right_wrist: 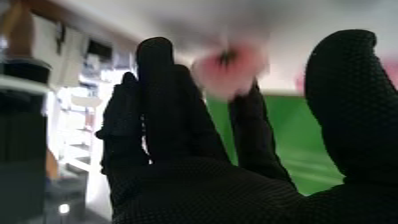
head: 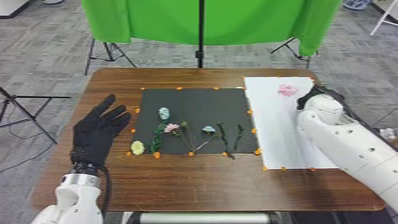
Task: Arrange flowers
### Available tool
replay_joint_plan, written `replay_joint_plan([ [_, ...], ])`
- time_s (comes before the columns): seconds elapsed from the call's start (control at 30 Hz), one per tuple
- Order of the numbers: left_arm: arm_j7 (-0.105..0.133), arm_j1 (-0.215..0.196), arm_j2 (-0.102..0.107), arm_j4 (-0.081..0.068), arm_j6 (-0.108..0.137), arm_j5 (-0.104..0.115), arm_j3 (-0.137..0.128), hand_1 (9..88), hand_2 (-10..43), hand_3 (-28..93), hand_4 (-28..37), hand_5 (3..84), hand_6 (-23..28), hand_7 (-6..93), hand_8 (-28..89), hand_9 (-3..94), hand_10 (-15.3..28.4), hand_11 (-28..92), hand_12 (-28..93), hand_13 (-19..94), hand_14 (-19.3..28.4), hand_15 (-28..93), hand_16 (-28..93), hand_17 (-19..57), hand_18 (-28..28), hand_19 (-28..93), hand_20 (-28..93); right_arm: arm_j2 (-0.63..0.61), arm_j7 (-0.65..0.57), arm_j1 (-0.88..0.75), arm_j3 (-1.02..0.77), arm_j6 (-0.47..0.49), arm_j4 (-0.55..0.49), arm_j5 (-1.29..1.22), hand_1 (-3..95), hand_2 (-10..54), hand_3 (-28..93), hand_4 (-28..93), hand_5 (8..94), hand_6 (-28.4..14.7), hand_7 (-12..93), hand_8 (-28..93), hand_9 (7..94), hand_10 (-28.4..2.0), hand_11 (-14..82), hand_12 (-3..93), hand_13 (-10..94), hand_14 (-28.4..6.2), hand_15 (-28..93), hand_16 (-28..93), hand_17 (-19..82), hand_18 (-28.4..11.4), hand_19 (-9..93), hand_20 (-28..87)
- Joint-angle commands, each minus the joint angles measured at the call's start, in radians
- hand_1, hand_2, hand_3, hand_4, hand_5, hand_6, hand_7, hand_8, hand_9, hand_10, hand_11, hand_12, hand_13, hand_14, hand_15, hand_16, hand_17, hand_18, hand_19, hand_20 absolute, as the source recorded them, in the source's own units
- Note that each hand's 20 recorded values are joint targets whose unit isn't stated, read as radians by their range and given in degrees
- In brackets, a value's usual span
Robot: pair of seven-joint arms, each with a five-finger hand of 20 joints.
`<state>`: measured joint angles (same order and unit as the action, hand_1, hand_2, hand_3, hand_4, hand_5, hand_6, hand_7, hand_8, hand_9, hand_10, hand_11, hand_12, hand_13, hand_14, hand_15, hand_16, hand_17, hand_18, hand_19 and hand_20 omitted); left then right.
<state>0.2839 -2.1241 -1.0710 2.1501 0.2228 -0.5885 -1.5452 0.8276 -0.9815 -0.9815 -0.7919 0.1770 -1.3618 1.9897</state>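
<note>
In the head view my left hand (head: pixel 99 131) is open over the table's left side, beside the black mat (head: pixel 202 105). My right hand (head: pixel 322 93) is at the right edge of the white sheet (head: pixel 275 130), close to a pink flower (head: pixel 287 90) lying there. On the mat lie a pale blue-white flower (head: pixel 163 113), a pink one (head: pixel 171 128), a light blue one (head: pixel 209 129), a yellow one (head: pixel 137 147) and green stems (head: pixel 239 134). In the right wrist view my right hand (right_wrist: pixel 195 185) has straight fingers; a blurred pink flower (right_wrist: pixel 226 72) appears beyond them, contact unclear.
Orange clips (head: pixel 258 151) line the mat and sheet edges on the brown table (head: pixel 195 187). Behind the table hangs a green cloth (head: pixel 160 20) on a black stand (head: pixel 201 54). Thin tripod legs stand on the floor at the left.
</note>
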Motion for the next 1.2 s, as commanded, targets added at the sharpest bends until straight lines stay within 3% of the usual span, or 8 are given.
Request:
replay_joint_plan([
  [0.03, -0.030, 0.003, -0.021, -0.005, -0.011, -0.007, 0.001, 25.4, 7.6, 79, -23.6, 38.3, 9.5, 14.2, -10, 37.2, 20.9, 27, 11, 28, 28.4, 56, -9, -7.7, 27.2, 59, 13, 0.008, -0.006, -0.058, 0.027, -0.083, 0.023, 0.049, 38.7, -9.5, 80, -28, 56.1, 2.6, 16, -14, 59.2, -16.5, 15.1, 12.6, 57, -11.9, 61, 6, 20, -23.7, 84, 47],
  [0.1, -0.030, 0.004, -0.022, -0.005, -0.011, -0.008, 0.003, 25.3, 7.6, 79, -23.6, 38.3, 9.5, 14.1, -10, 37.2, 20.9, 27, 11, 28, 28.4, 56, -9, -7.7, 27.2, 59, 13, 0.002, 0.000, -0.069, 0.044, -0.136, 0.025, 0.075, 44.2, -9.5, 77, -28, 64.4, 3.2, 18, -14, 68.3, -12.9, 16.6, 13.3, 66, -7.7, 57, 13, 25, -23.0, 88, 45],
  [0.23, -0.032, 0.001, -0.023, -0.004, -0.013, -0.009, 0.001, 25.3, 7.6, 79, -23.6, 38.4, 9.5, 14.2, -10, 37.2, 20.9, 27, 11, 28, 28.4, 56, -9, -7.7, 27.3, 59, 13, -0.018, 0.009, -0.084, 0.078, -0.243, 0.017, 0.122, 58.2, -9.5, 67, -28, 83.7, 2.9, 22, 1, 92.2, -5.7, 9.0, 30.3, 82, -1.9, 50, 26, 37, -20.6, 93, 45],
  [0.57, -0.031, -0.017, -0.025, 0.001, -0.011, -0.009, -0.003, 25.5, 7.6, 79, -23.7, 38.3, 9.5, 14.2, -10, 37.2, 21.0, 27, 11, 28, 28.4, 56, -9, -7.6, 27.3, 59, 13, -0.067, -0.010, -0.058, 0.167, -0.516, -0.051, 0.205, 59.0, -9.5, 70, -28, 88.6, 2.1, 19, 2, 93.7, -6.4, 16.9, 28.0, 87, -1.9, 53, 24, 41, -21.1, 93, 50],
  [0.73, -0.034, -0.016, -0.027, 0.000, -0.015, -0.012, -0.001, 25.5, 7.7, 79, -23.7, 38.3, 9.5, 14.1, -10, 37.2, 20.9, 27, 11, 28, 28.4, 56, -9, -7.7, 27.3, 59, 13, -0.087, 0.019, -0.060, 0.178, -0.597, -0.118, 0.245, 58.7, -9.5, 71, -28, 90.1, 1.7, 18, 3, 93.7, -6.9, 19.0, 27.1, 88, -2.3, 53, 24, 42, -21.5, 93, 51],
  [0.83, -0.035, -0.015, -0.028, 0.001, -0.014, -0.012, -0.003, 25.4, 7.7, 79, -23.5, 38.3, 9.5, 14.1, -10, 37.2, 20.9, 27, 11, 28, 28.4, 56, -9, -7.6, 27.3, 59, 13, -0.105, 0.070, -0.094, 0.148, -0.586, -0.202, 0.244, 58.4, -9.5, 72, -28, 90.4, 1.5, 17, 4, 93.7, -7.0, 19.1, 27.2, 88, -2.3, 53, 24, 42, -21.7, 93, 51],
  [1.0, -0.039, -0.020, -0.030, 0.003, -0.015, -0.016, -0.008, 25.4, 7.7, 79, -23.5, 38.4, 9.5, 14.1, -10, 37.1, 20.9, 27, 11, 28, 28.3, 56, -9, -7.6, 27.2, 59, 13, -0.095, 0.242, -0.227, 0.021, -0.458, -0.365, 0.255, 57.8, -9.5, 73, -28, 90.4, 1.4, 17, 4, 93.7, -7.4, 19.0, 27.6, 87, -2.8, 54, 25, 41, -21.7, 93, 52],
  [1.2, -0.018, -0.017, -0.017, 0.002, -0.006, -0.005, 0.000, 25.4, 7.7, 79, -23.6, 38.4, 9.5, 14.1, -10, 37.2, 20.9, 27, 11, 28, 28.3, 56, -9, -7.6, 27.3, 59, 13, -0.026, 0.368, -0.307, -0.026, -0.319, -0.455, 0.284, 56.3, -9.5, 74, -28, 88.8, 1.9, 18, 5, 93.7, -7.2, 18.6, 30.1, 83, -3.9, 59, 24, 38, -21.1, 93, 53],
])
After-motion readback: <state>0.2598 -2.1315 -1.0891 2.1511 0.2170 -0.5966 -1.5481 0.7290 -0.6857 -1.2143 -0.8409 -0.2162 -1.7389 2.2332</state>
